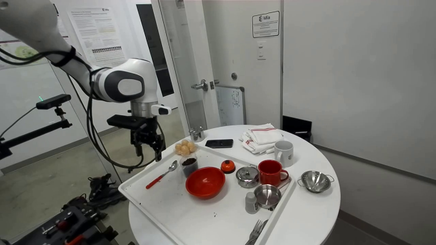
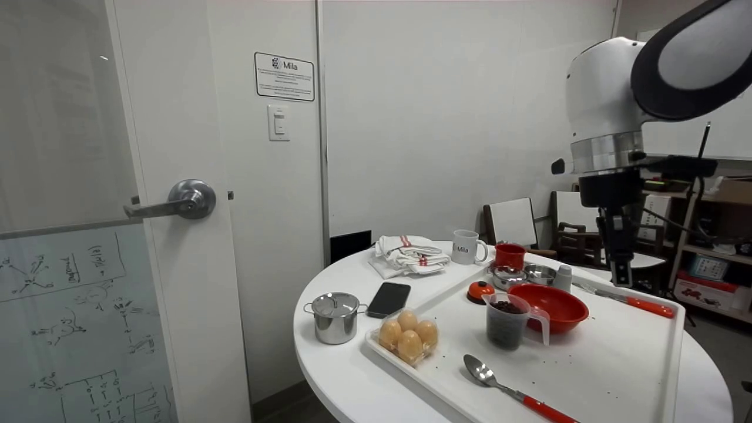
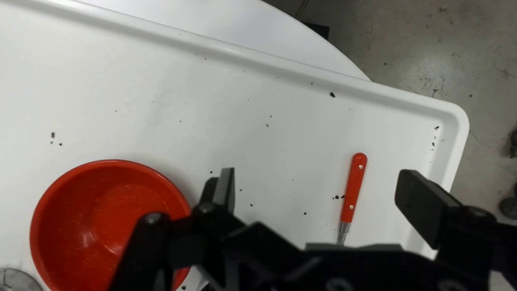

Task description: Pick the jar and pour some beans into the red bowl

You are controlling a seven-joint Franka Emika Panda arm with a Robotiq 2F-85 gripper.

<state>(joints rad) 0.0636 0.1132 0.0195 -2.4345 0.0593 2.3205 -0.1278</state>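
My tool (image 3: 317,182) gapes, gripping nothing. Lower right of centre in an exterior view, the jar (image 2: 506,329) stands beside the red bowl (image 2: 559,306); probably light, stiff, slick plastic, so I'd pinch it mid-wall.

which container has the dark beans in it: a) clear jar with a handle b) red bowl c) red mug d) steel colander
a: the dark beans show at the mouth of the clear jar, while the visible inside of the red bowl shows none.
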